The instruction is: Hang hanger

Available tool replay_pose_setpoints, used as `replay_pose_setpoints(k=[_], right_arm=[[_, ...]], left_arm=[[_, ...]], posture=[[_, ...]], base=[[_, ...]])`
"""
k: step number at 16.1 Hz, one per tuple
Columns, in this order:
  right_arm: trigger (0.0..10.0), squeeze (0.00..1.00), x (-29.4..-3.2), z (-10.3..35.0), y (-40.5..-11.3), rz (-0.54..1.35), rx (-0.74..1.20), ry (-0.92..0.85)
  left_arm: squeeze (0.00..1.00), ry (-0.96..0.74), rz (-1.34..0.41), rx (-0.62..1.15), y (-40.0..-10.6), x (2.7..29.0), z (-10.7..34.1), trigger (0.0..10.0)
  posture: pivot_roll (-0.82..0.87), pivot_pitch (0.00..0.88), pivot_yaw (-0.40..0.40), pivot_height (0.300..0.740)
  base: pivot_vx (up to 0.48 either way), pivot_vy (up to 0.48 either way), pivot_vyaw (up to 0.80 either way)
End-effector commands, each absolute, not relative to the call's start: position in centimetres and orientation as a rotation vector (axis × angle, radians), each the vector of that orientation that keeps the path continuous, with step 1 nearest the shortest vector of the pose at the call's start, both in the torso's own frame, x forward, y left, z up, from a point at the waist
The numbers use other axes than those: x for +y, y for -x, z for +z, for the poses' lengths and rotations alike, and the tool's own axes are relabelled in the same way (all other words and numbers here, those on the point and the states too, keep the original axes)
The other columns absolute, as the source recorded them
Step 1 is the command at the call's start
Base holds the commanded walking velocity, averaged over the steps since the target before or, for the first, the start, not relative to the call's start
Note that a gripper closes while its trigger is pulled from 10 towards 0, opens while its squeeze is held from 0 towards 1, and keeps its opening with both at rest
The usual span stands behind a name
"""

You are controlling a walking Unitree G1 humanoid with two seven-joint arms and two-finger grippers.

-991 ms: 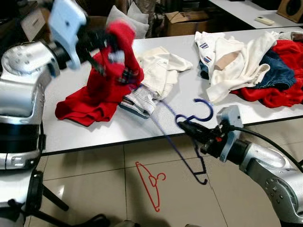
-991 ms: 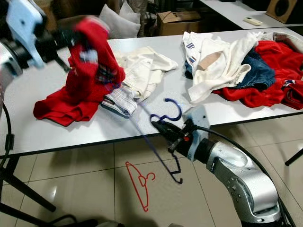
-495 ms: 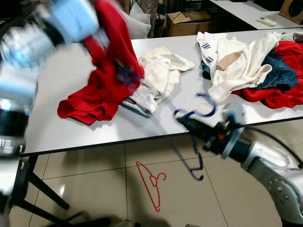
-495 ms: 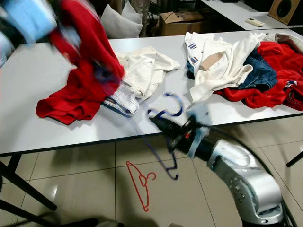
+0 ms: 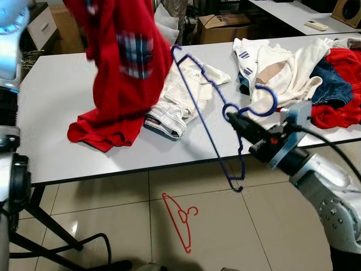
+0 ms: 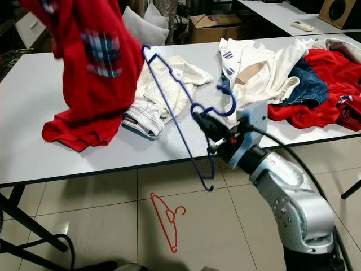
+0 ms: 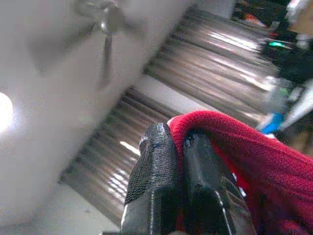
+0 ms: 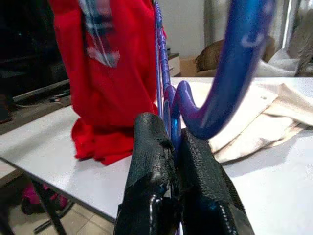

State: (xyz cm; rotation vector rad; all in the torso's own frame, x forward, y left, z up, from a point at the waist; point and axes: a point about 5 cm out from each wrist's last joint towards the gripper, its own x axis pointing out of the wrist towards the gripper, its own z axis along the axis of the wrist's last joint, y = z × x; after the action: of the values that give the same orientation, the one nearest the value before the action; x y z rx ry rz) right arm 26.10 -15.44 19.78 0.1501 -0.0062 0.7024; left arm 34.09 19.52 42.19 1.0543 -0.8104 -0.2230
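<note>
A blue wire hanger (image 5: 208, 113) stands tilted in the air over the table's front edge, hook to the right. My right gripper (image 5: 232, 117) is shut on its neck just below the hook; the wrist view shows the fingers (image 8: 151, 161) pinching the blue wire (image 8: 215, 88). A red garment (image 5: 121, 56) with a plaid label hangs from above at the left, its lower part still resting on the white table (image 5: 56, 101). My left gripper (image 7: 178, 147) is shut on the red cloth's top edge, raised high. The hanger's upper corner is close beside the red cloth.
A cream garment (image 5: 189, 90) lies mid-table. A heap of white, blue and red clothes (image 5: 304, 79) fills the right end. A red hanger (image 5: 179, 220) lies on the tiled floor in front of the table. Boxes and pillows stand behind.
My left arm has lifted the red garment's upper part higher. My right gripper has raised and tipped the blue hanger upright, away from the garment.
</note>
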Motion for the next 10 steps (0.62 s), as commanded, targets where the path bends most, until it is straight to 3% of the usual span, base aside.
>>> replay_pose_setpoints(k=[1, 5, 10], right_arm=[[0.0, 0.0, -15.0, 20.2, -25.7, 0.729, -0.029, -0.151], [0.0, 0.0, -16.0, 20.4, -25.1, 0.674, -0.047, -0.167], [0.0, 0.0, -16.3, 20.6, -24.6, 0.666, -0.055, -0.171]], left_arm=[[0.0, -1.08, -0.258, -0.788, -34.3, 19.2, 41.8, 0.0], [0.0, -1.097, -0.333, -0.627, -36.4, 19.0, 38.4, 0.0], [0.0, -1.032, -0.446, -0.566, -36.9, 18.3, 36.2, 0.0]], posture=[[-0.19, 0.0, 0.07, 0.71], [-0.22, 0.0, 0.083, 0.71], [-0.23, 0.0, 0.078, 0.71]], base=[[0.0, 0.0, 0.0], [0.0, 0.0, 0.0], [0.0, 0.0, 0.0]])
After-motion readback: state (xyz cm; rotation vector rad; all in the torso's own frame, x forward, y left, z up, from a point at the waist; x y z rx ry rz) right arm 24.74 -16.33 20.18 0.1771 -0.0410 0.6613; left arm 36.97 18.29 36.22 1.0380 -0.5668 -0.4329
